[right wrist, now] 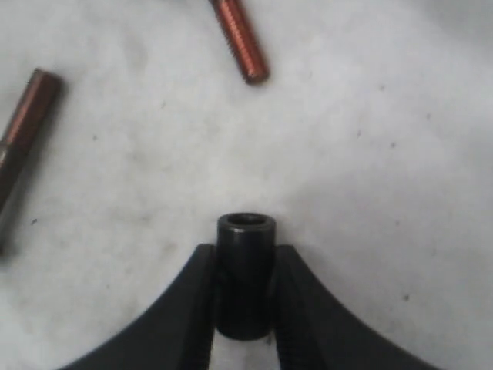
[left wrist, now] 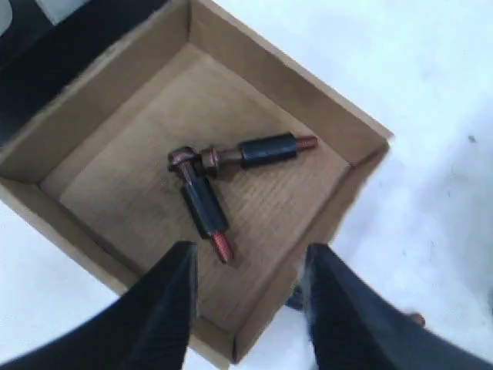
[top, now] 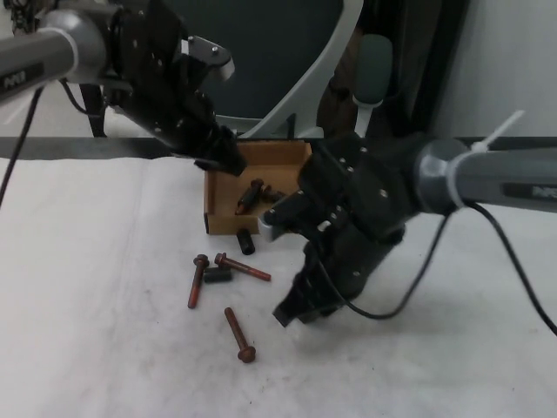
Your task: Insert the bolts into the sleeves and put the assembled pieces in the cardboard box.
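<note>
My right gripper (right wrist: 245, 260) is shut on a short black sleeve (right wrist: 245, 231), held bore-outward just above the white bench; from behind it sits low at centre (top: 292, 313). Two copper bolts (right wrist: 240, 40) (right wrist: 21, 142) lie ahead of it. My left gripper (left wrist: 246, 304) hangs open and empty over the cardboard box (left wrist: 100, 85), at the box's near-left corner (top: 224, 158). Two assembled pieces (left wrist: 262, 150) (left wrist: 202, 204) lie crossed at the heads on the box floor. Three loose bolts (top: 197, 280) (top: 243, 266) (top: 237, 333) and two loose sleeves (top: 246, 241) (top: 218, 274) lie in front of the box (top: 261, 155).
The white bench (top: 96, 348) has free room to the left and along the front. A cable (top: 418, 279) loops down from the right arm onto the bench. A chair (top: 287, 52) stands behind the bench.
</note>
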{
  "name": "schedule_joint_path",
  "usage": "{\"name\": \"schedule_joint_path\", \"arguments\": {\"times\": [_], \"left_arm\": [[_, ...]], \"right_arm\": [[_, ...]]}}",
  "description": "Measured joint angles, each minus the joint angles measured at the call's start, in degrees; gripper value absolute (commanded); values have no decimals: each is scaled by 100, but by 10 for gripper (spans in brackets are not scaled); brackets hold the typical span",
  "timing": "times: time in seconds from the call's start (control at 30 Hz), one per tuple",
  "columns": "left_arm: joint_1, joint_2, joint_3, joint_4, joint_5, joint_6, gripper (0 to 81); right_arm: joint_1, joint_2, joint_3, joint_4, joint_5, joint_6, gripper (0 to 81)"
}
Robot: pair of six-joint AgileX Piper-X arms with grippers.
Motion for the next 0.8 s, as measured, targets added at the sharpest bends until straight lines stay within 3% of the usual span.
{"name": "schedule_joint_path", "arguments": {"times": [0.27, 0.5, 0.7, 0.8], "left_arm": [[0, -271, 0, 1354, 188, 2197, 426], [0, -292, 0, 2065, 126, 3277, 426], [-309, -292, 0, 2949, -179, 4810, 426], [-711, -292, 0, 3246, -204, 5442, 426]], "right_arm": [[49, -1438, 1236, -296, -19, 145, 3], [170, -2923, 2484, -743, -31, 383, 3], [197, -4074, 3384, -1148, -46, 641, 3], [207, -4588, 3669, -1351, -46, 774, 3]]}}
